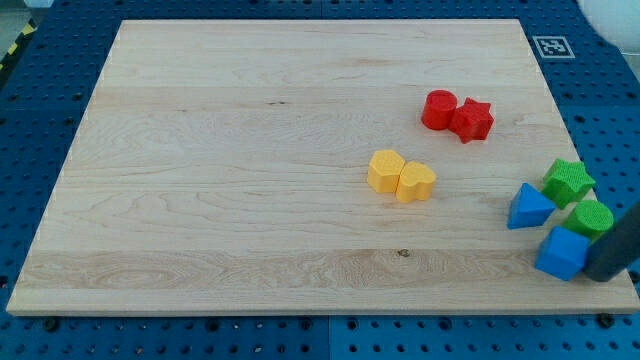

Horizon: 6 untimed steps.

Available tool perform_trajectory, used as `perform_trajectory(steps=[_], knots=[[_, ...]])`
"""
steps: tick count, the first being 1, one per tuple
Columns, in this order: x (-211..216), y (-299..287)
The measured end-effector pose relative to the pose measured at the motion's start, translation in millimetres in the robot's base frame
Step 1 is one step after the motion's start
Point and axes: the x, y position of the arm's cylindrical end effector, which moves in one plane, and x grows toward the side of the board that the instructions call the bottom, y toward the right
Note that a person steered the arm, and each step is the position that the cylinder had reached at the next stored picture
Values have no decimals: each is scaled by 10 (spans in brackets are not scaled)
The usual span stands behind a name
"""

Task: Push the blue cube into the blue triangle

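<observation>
On my feed the pale wooden bench fills most of the view, resting on a blue perforated base, with a small black-and-white marker tag at its top right corner.

Toward the view's upper right, a red cylinder block and a red star-shaped block sit touching each other. Near the middle, two yellow blocks are pressed side by side: a yellow hexagonal block and a yellow rounded block whose exact shape I cannot make out. Both pairs lie well apart from the cluster at the view's right edge.

That cluster holds a green star block at the top and a green cylinder block below it. The green cylinder sits just above the blue cube, close to touching it, and just to the right of the blue triangle block.

The blue triangle lies just up and to the left of the blue cube, with a narrow gap between them.

There is a gripper on this arm, but nothing is held. The dark rod enters from the right edge, and my tip sits right against the blue cube's right side, on the side away from the triangle.
</observation>
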Motion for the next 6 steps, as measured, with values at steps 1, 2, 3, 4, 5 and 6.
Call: perform_trajectory(steps=[1, 2, 3, 4, 5, 6], knots=[[-69, -181], [153, -119], [261, -287], [104, -468], [74, -468], [-101, -467]])
